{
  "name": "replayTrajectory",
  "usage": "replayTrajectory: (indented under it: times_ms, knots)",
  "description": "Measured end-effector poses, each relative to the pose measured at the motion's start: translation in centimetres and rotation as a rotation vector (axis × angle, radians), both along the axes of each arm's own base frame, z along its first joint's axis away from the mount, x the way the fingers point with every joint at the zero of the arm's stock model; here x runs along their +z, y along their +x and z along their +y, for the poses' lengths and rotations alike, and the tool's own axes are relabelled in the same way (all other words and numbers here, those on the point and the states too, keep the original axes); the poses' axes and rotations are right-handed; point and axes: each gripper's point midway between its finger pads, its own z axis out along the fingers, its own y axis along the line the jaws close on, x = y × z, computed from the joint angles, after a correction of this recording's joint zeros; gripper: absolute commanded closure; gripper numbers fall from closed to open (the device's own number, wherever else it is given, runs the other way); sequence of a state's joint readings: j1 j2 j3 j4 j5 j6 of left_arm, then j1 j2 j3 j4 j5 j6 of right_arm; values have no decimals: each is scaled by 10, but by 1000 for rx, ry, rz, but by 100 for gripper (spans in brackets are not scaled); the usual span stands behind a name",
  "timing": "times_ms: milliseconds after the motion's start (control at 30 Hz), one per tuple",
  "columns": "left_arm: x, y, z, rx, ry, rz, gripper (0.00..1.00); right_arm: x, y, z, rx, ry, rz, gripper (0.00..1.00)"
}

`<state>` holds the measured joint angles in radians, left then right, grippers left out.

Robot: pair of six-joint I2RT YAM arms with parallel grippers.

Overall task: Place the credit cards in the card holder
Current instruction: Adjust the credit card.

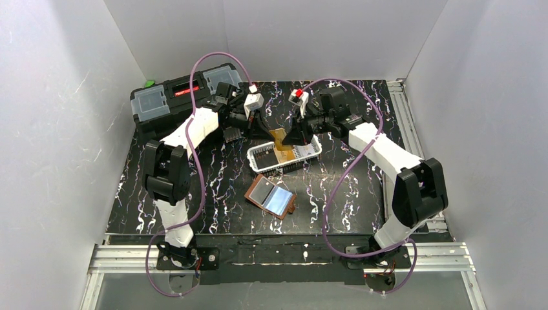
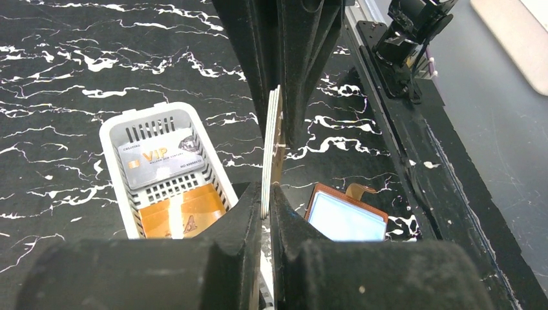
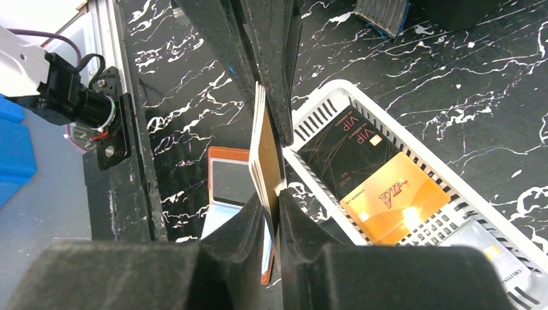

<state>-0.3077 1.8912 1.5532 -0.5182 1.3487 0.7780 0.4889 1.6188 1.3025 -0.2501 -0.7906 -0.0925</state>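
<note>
A stack of orange-gold credit cards [image 1: 279, 137] hangs above the white basket, pinched from both sides. My left gripper [image 1: 263, 127] is shut on the stack's edge [image 2: 273, 148], and my right gripper [image 1: 296, 134] is shut on the same stack [image 3: 265, 152] from the opposite end. More cards lie in the basket: a whitish one [image 2: 161, 155], an orange one and a dark one. The brown card holder [image 1: 273, 197] lies open on the table in front of the basket, clear sleeves up, and also shows in both wrist views [image 2: 346, 216] [image 3: 232, 184].
The white slotted basket [image 1: 251, 158] stands mid-table [image 2: 106, 155] [image 3: 323, 200]. A big black toolbox [image 1: 174, 97] sits at the back left. Metal rails [image 1: 407, 129] run along the table's right and near edges. White walls enclose the workspace.
</note>
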Motion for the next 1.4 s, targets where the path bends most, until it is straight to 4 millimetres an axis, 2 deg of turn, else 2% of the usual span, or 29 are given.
replayTrajectory:
  times_ms: [233, 467, 767, 1000, 1233, 1400]
  knots:
    - [-2, 1, 0, 1, 5, -3, 100, -3, -2, 0, 6, 0, 45, 71]
    - [1, 3, 0, 3, 3, -11, 100, -1, -3, -2, -4, -5, 32, 70]
    - [7, 4, 0, -2, -10, -24, 100, 6, -12, -19, -5, 17, 39, 62]
    - [8, 5, 1, 0, -12, -28, 100, 7, -13, -22, 0, 14, 29, 73]
    - [8, 4, 3, -1, -12, -24, 100, 5, -12, -25, -5, 8, 31, 97]
    - [6, 15, 9, 31, 9, -64, 100, 4, -20, -25, 11, 7, 76, 99]
